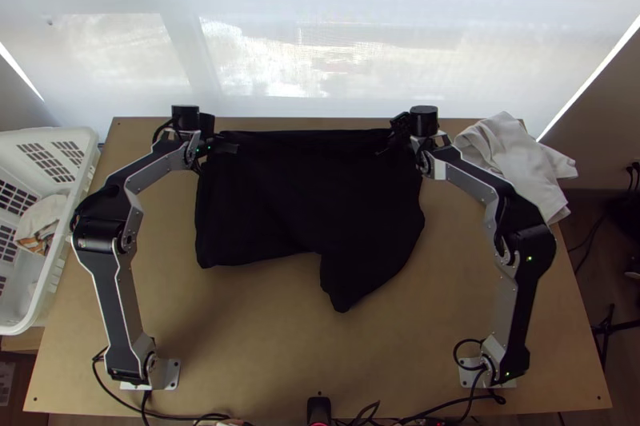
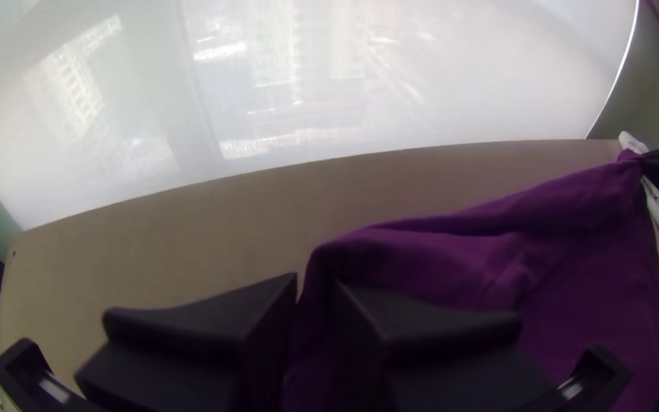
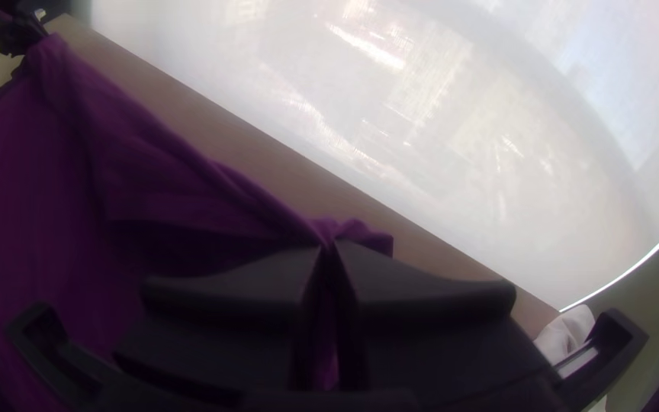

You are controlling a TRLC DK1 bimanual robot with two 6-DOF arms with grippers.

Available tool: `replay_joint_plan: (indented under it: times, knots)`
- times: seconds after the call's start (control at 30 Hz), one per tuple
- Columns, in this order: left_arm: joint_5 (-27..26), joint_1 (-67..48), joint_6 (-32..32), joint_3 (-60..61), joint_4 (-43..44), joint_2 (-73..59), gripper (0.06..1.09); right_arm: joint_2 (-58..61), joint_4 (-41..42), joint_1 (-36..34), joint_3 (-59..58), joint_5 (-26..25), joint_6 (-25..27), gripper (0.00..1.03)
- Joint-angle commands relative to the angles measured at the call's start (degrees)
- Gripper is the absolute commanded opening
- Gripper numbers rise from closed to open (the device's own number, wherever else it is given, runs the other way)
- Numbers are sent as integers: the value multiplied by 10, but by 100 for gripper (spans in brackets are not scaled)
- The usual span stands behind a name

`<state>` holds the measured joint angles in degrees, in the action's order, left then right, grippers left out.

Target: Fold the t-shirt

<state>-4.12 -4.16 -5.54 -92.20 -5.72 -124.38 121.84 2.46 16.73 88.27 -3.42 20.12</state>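
The black t-shirt lies on the table between the arms, looking purple in the wrist views. Its far edge runs nearly straight between both grippers; a flap hangs toward the near side, right of middle. At the far left corner, my left gripper is shut on the cloth, and its own wrist view shows fabric between the fingers of the left gripper. At the far right corner is my right gripper; in its wrist view, the right gripper pinches a gathered fold. The shirt's layers cannot be told apart.
A white cloth lies bunched at the table's far right corner. Beyond the left edge stands a white basket with cloth inside. Bare wood shows on the near side, where cables run along the edge.
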Motion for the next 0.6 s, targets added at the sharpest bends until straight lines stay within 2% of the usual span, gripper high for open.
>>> replay_joint_plan:
  times: [0.0,0.03,0.07,0.17,0.2,0.27,0.3,0.43,0.57]
  knots:
    - [-82,12,33,-69,-105,-12,70,19,-4,2,18,-2,-9,2]
    - [-106,14,40,-88,-132,-13,73,22,-4,2,22,-2,-10,3]
    - [-124,17,47,-105,-156,-13,75,24,-4,2,26,-3,-13,13]
    - [-170,21,49,-147,-214,-17,77,27,-4,2,34,-6,-29,63]
    - [-183,21,47,-160,-233,-22,77,27,-6,2,37,-11,-36,76]
    - [-193,18,41,-199,-279,-39,78,24,-18,3,45,-20,-45,94]
    - [-199,16,38,-222,-304,-49,78,19,-21,3,45,-20,-49,98]
    - [-218,8,26,-327,-407,-86,78,-5,-27,2,45,-20,-59,98]
    - [-219,7,29,-352,-430,-74,78,-18,-38,-2,43,-20,-65,98]
